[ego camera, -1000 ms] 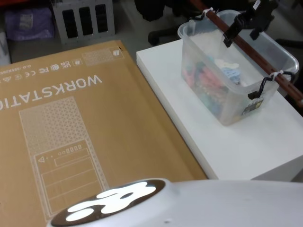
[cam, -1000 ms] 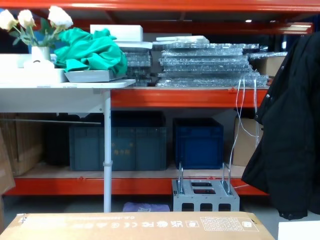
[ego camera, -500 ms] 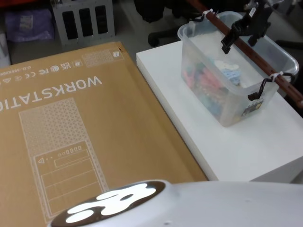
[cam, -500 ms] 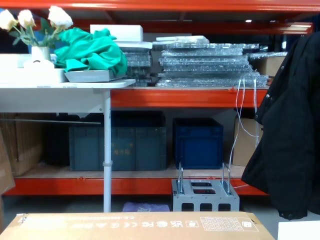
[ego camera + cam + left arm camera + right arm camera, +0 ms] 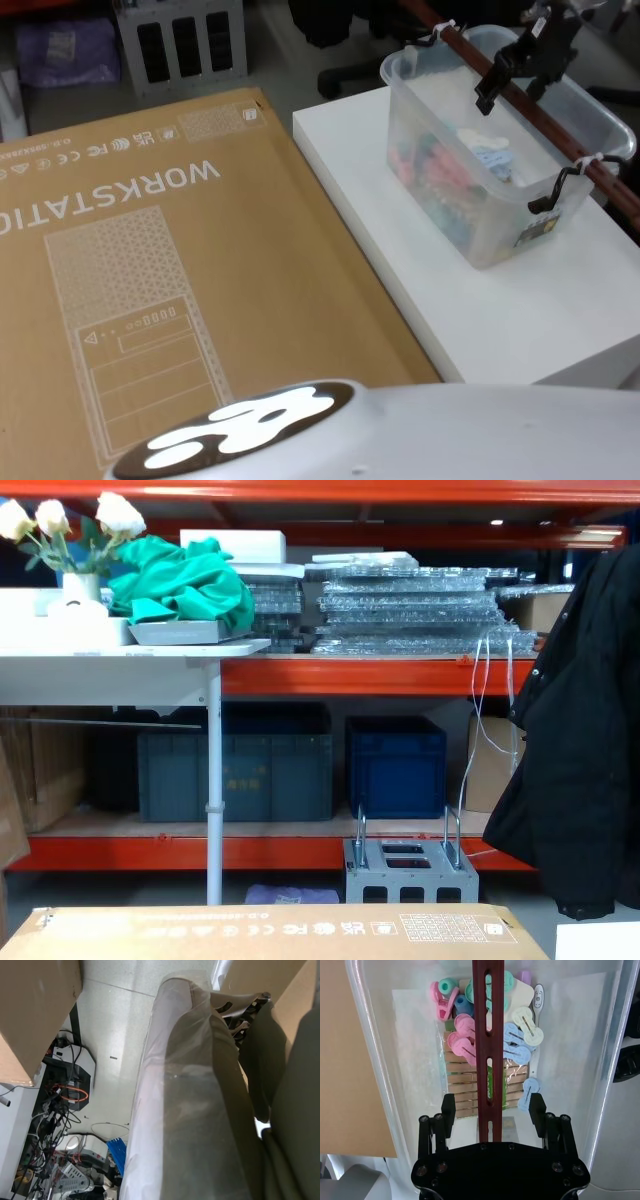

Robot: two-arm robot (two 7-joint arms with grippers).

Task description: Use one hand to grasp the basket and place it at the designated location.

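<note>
**The basket [image 5: 488,238], not yet grasped, sits on the white table [image 5: 520,320] at the robot's right.**

The right gripper [image 5: 512,72] hovers over the reddish-brown bar handle [image 5: 552,124]. In the right wrist view its two fingers [image 5: 448,1107] are spread wide, one on each side of the bar and neither touching it. By my reading only the approach is done: closing on the handle, lifting, carrying and setting down are all left, and no marked spot for the basket is evident. Count: one basket, one bar handle, two white ties [image 5: 592,158] lashing the bar to the rim, and one large cardboard box [image 5: 150,250] just beside the table. Inside lie many coloured plastic pegs [image 5: 462,1027], too piled to count, and one pack of wooden ones [image 5: 462,1085].
</note>
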